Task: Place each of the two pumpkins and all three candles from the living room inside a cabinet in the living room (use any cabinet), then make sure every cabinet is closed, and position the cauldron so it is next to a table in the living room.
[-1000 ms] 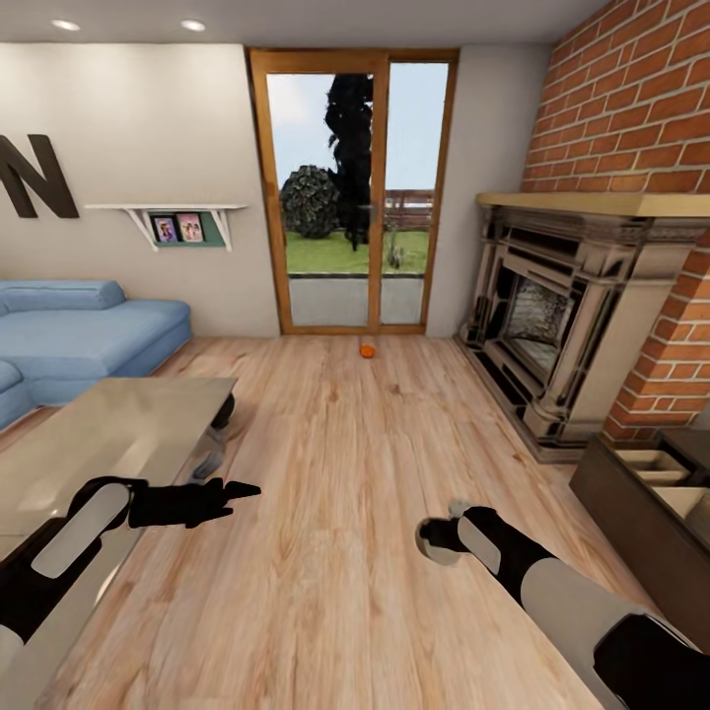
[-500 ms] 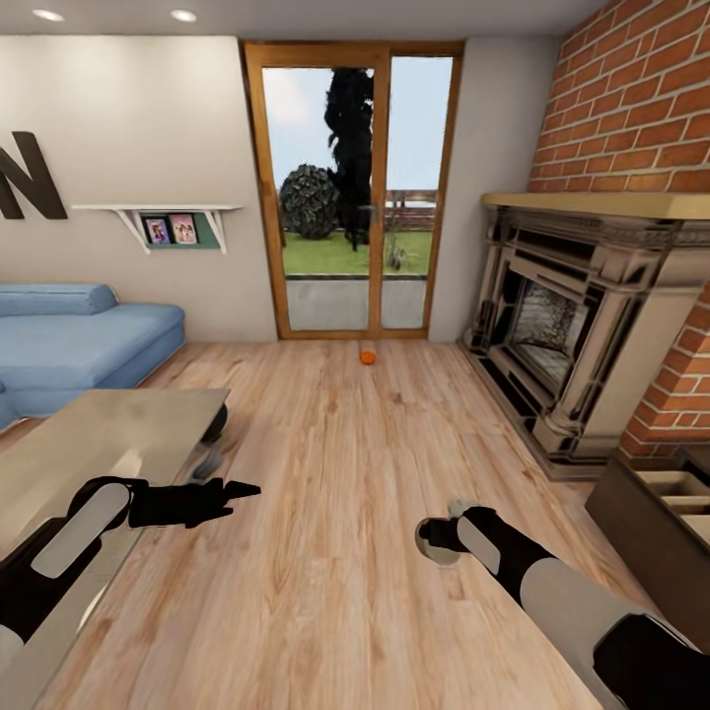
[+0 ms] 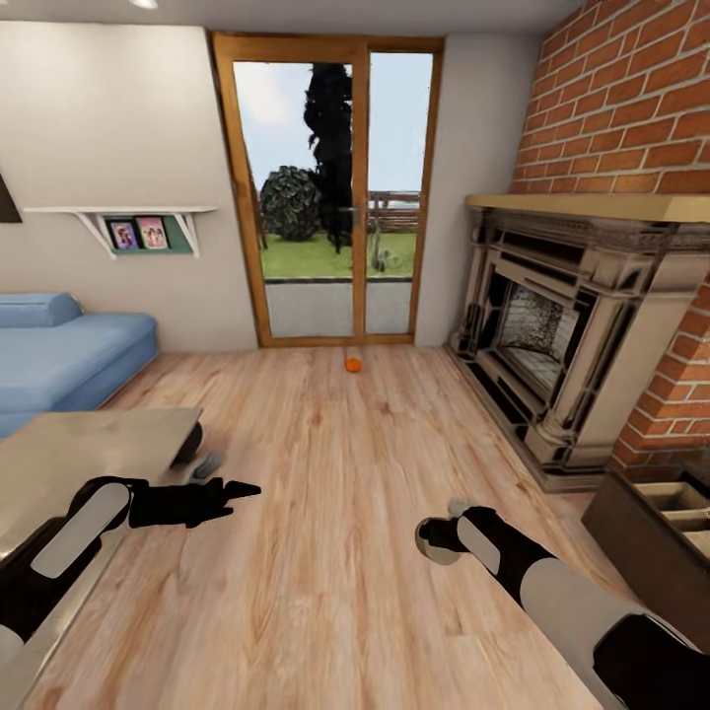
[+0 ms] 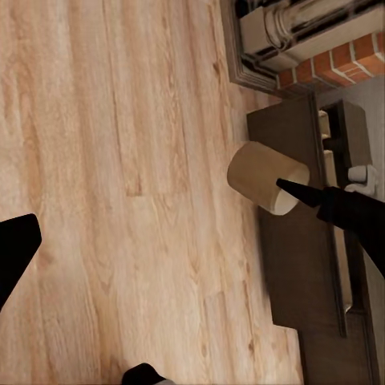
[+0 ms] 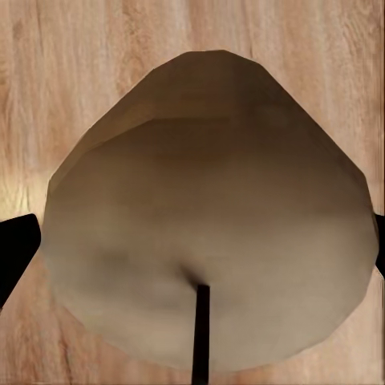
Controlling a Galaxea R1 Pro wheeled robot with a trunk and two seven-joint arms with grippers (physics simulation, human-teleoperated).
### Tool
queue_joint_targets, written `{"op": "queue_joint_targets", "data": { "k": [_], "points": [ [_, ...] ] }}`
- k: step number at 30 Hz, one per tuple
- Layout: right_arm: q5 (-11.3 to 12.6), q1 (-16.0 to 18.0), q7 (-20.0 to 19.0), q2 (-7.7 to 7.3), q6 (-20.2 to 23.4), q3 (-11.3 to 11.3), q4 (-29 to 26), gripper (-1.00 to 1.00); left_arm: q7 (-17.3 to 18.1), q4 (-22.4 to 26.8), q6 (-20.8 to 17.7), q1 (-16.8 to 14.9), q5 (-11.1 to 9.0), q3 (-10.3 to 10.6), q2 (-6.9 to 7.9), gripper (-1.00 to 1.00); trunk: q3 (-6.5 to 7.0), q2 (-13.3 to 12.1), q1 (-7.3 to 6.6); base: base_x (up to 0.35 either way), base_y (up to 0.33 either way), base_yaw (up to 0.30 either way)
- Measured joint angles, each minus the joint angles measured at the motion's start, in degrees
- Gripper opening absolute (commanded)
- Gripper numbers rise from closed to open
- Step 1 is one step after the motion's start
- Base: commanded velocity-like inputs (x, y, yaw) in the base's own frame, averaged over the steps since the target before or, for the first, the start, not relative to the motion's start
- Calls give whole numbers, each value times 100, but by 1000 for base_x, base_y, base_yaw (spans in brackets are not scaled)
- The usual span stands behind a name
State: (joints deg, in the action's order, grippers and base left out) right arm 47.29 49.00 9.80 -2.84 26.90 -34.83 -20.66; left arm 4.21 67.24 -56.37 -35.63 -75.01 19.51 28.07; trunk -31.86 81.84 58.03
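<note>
One small orange pumpkin [image 3: 353, 364] lies on the wood floor in front of the glass door. My right gripper [image 3: 437, 541] is shut on a beige cylindrical candle [image 5: 208, 241], which also shows in the left wrist view [image 4: 267, 177]. My left gripper [image 3: 242, 488] hangs open over the floor beside the table corner, its fingers [image 4: 321, 200] wide apart and holding nothing. The dark brown cabinet [image 3: 641, 528] stands low at the right, with pale drawer interiors open [image 3: 680, 498].
A grey low table [image 3: 89, 449] stands at the left with a dark round shape [image 3: 190, 441] under its corner. Behind it is a blue sofa [image 3: 59, 355]. A stone fireplace [image 3: 562, 335] on a brick wall lines the right. Wood floor runs ahead to the door.
The camera has moved forward and turned right: sofa, table and door slid left and the pumpkin looks nearer. Both arms hold the same pose, with the candle still gripped.
</note>
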Motion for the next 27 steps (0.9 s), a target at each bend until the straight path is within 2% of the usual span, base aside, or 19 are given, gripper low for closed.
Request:
{"op": "queue_joint_targets", "data": {
  "k": [27],
  "points": [
    [2,0,0,-1,3,0,0,-100,0,-17,0,0,0,-8,-1,100,103,0,0,323,-10,-272]
  ]
}}
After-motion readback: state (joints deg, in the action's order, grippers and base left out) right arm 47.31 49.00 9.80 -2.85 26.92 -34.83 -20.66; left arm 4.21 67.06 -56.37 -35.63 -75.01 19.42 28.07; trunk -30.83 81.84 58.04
